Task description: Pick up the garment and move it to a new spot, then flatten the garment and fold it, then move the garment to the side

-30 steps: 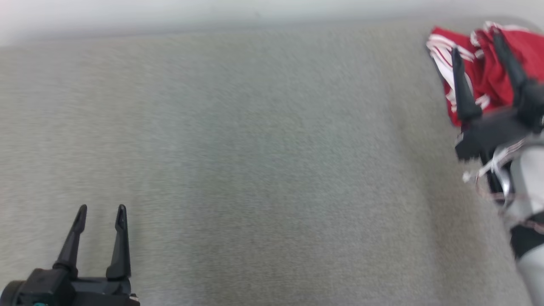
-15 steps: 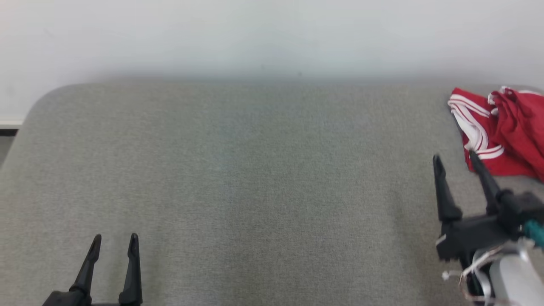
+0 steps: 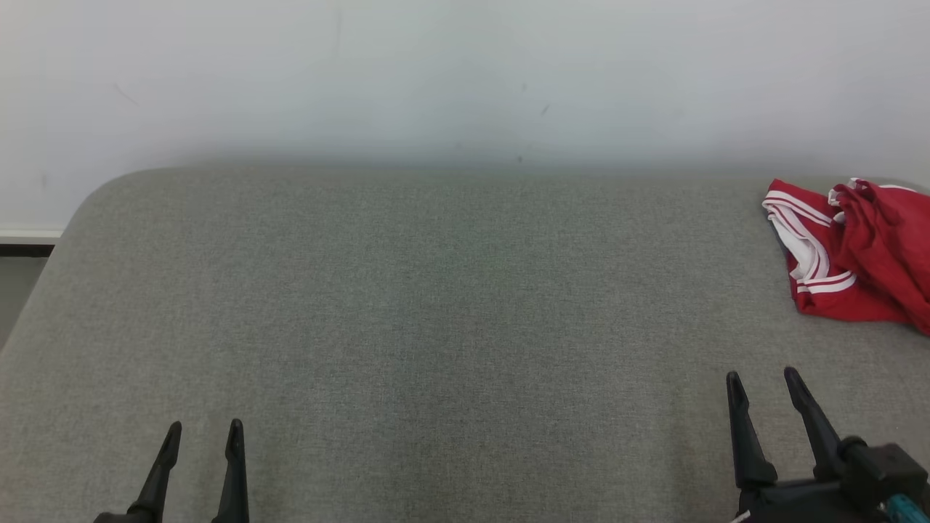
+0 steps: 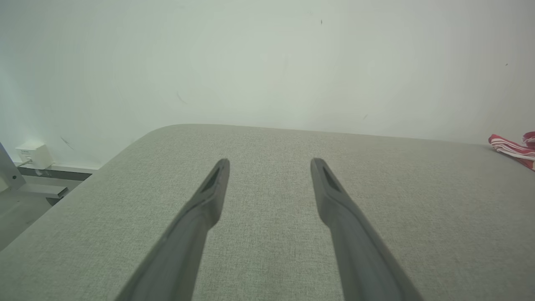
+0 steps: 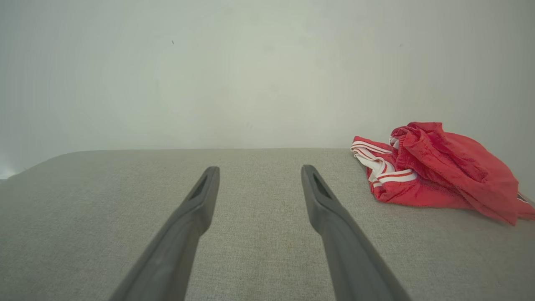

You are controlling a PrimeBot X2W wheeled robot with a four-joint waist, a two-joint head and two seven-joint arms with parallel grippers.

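Red garment (image 3: 864, 254) with white stripes sits bunched up at the far right of the grey padded table (image 3: 436, 327), by the wall; shorts maybe, hard to tell crumpled. Left gripper (image 3: 204, 427) and right gripper (image 3: 761, 375) both hover spread wide, holding nothing, well short of it.

garment (image 3: 857, 301), cropped at the right edge, its shape lost in folds; left gripper (image 3: 204, 426), base cropped below.

left end effector (image 3: 205, 424): jaws apart | right end effector (image 3: 761, 373): jaws apart
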